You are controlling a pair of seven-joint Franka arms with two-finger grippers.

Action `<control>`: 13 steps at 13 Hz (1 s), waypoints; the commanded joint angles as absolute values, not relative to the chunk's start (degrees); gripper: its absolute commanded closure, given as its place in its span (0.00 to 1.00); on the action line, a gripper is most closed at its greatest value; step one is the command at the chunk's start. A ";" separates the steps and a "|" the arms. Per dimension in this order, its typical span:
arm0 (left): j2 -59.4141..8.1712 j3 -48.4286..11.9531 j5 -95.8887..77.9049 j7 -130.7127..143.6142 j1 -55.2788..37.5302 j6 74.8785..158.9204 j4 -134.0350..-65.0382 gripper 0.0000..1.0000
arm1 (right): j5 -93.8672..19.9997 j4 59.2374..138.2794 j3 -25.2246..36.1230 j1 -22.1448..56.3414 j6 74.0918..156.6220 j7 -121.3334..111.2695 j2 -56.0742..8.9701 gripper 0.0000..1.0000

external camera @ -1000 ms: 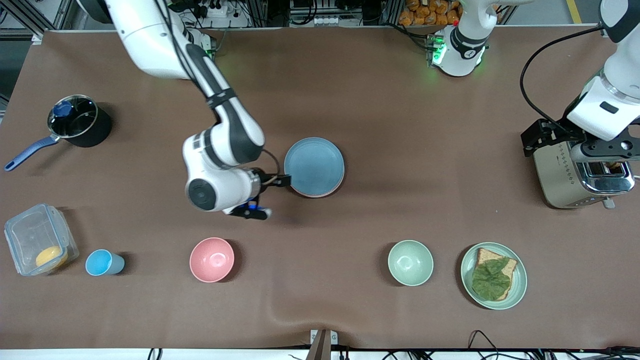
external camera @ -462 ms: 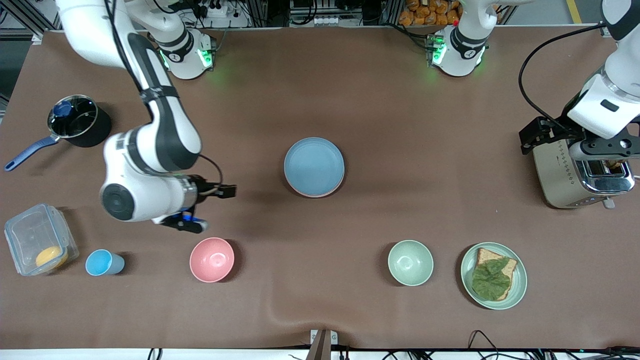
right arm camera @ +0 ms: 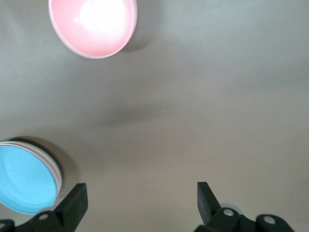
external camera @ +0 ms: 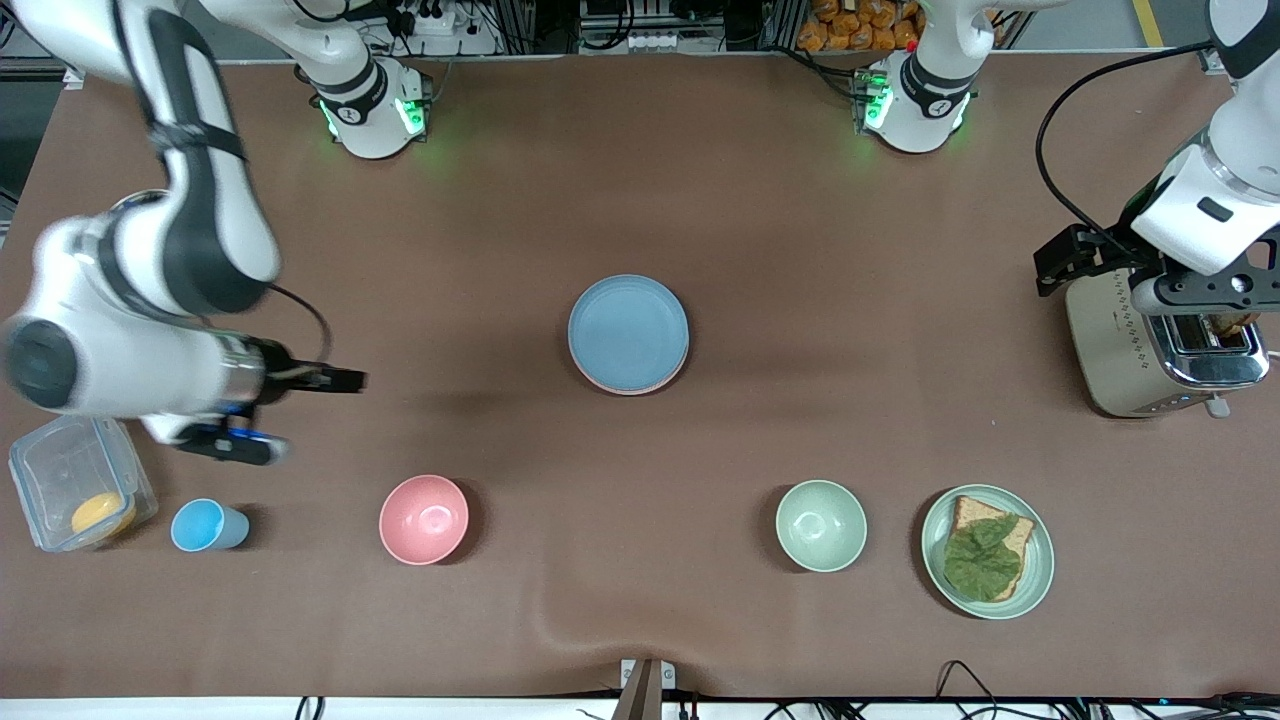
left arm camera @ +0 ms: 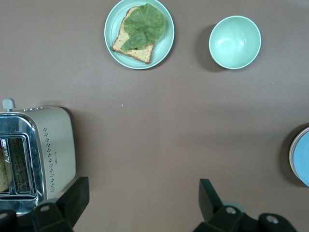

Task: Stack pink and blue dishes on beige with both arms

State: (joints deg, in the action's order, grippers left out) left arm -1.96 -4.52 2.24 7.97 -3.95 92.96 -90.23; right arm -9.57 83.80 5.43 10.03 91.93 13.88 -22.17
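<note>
The light blue plate (external camera: pixel 628 333) lies on top of a stack at the table's middle. The pink plate's rim (external camera: pixel 645 389) peeks out just under it. The beige plate's rim shows beneath the pink one. The right wrist view shows the blue plate (right arm camera: pixel 24 180) with the pink rim (right arm camera: pixel 57 172) at its edge. My right gripper (external camera: pixel 335 380) (right arm camera: pixel 141 203) is open and empty, up over bare table toward the right arm's end, well away from the stack. My left gripper (external camera: pixel 1205 295) (left arm camera: pixel 142 203) waits open and empty over the toaster (external camera: pixel 1150 345) (left arm camera: pixel 46 145).
A deep pink bowl (external camera: pixel 423 519), a small blue cup (external camera: pixel 205 525) and a clear container (external camera: pixel 75 480) stand nearer the camera. So do a green bowl (external camera: pixel 821 525) and a green plate with toast (external camera: pixel 988 550). A black pot (external camera: pixel 160 240) sits at the right arm's end.
My right gripper has pulled away from the blue plate's edge and swung far toward the right arm's end of the table. The stack stays put. The left arm has barely moved.
</note>
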 commanded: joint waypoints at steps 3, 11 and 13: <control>-1.14 -4.57 0.70 6.68 -3.96 88.86 -87.89 0.00 | -2.82 93.07 3.96 6.07 93.08 11.34 -8.45 0.00; -1.32 -4.57 0.09 7.21 -4.13 85.52 -85.25 0.00 | 1.23 90.62 4.04 0.97 89.14 5.45 -0.88 0.00; -1.32 -4.48 0.00 7.03 -4.04 85.52 -85.25 0.00 | 1.32 90.18 3.96 1.32 88.24 5.45 -1.05 0.00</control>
